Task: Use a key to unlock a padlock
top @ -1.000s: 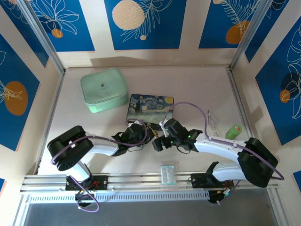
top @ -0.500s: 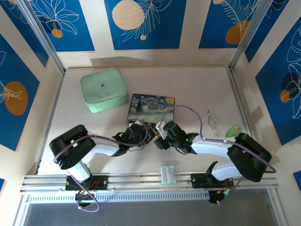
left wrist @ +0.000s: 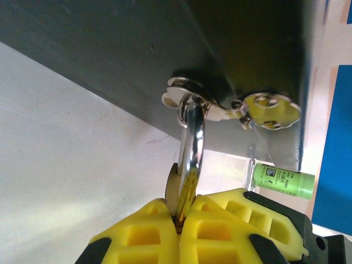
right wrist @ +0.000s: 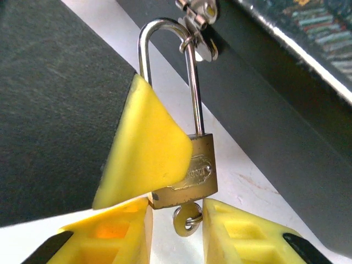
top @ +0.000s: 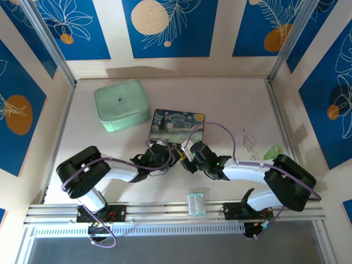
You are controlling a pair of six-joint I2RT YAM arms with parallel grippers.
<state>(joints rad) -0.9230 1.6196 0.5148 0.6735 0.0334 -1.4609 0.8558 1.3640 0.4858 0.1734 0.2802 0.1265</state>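
The padlock (right wrist: pixel 196 173) hangs by its silver shackle (right wrist: pixel 196 99) from the clasp (left wrist: pixel 187 99) on the near side of the painted box (top: pixel 177 125), approx. mid-table, brass body toward the arms. One shackle leg runs down into the body. The other is hidden behind a yellow finger, so locked vs. open can't be told. The key (right wrist: pixel 187 219) sits at the bottom of the body, its round bow w/ a small ring sticking out and the blade out of sight.

The left gripper (left wrist: pixel 179 212) is clamped on the padlock. Its yellow fingers press the body from both sides, and the shackle rises out of the pinch up to the clasp. In the right wrist view one of these fingers covers the left part of the body.

The right gripper (right wrist: pixel 177 214) is partway apart, w/ a finger on either side of the key bow and a gap only to the left one; whether the right one touches the bow can't be made out.

In the top view both arms meet just in front of the box. A mint-green case (top: pixel 121 104) lies behind and left of the box, a clear packet (top: pixel 196 202) lies near the front rail, and a green tube (top: pixel 273 151) lies at right, well apart from the lock.
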